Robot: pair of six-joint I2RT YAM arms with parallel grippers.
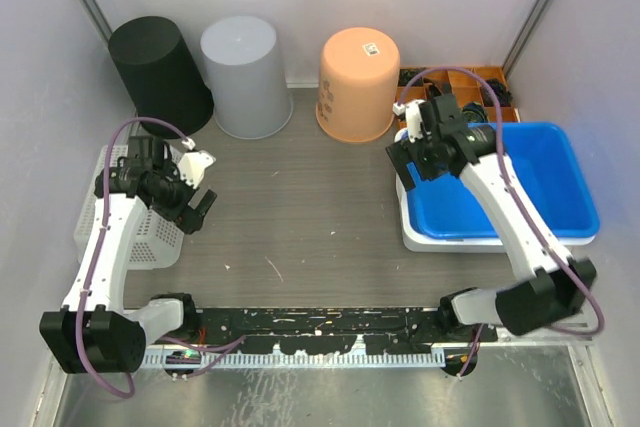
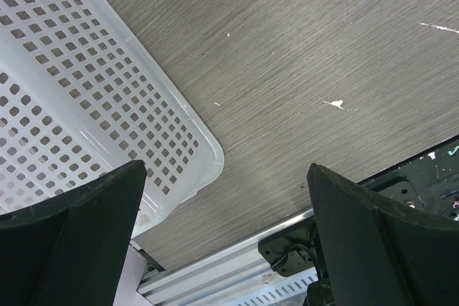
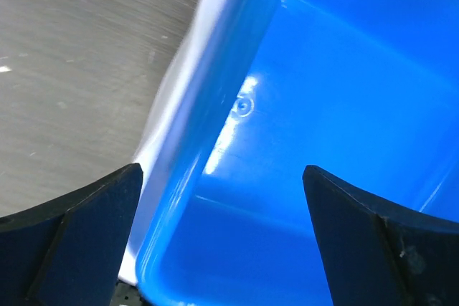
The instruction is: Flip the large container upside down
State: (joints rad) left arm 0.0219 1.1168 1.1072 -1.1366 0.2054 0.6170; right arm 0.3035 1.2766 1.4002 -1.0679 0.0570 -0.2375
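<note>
Your glossy, smooth-walled blue plastic bin (image 1: 565, 182) sits mouth-up on a white tray (image 1: 430, 239) at the tabletop's (image 1: 300, 217) right, long axis left-right. Right claw (image 3: 224, 227) gapes over its left rim; left claw (image 2: 226, 227) gapes above the perforated white basket (image 2: 86, 98).

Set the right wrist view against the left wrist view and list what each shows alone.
Right wrist only: the blue bin's inside and a white tray edge beside it. Left wrist only: the white perforated basket and a metal rail. Both: grey tabletop and open fingers, the right gripper in one, the left gripper in the other.
</note>
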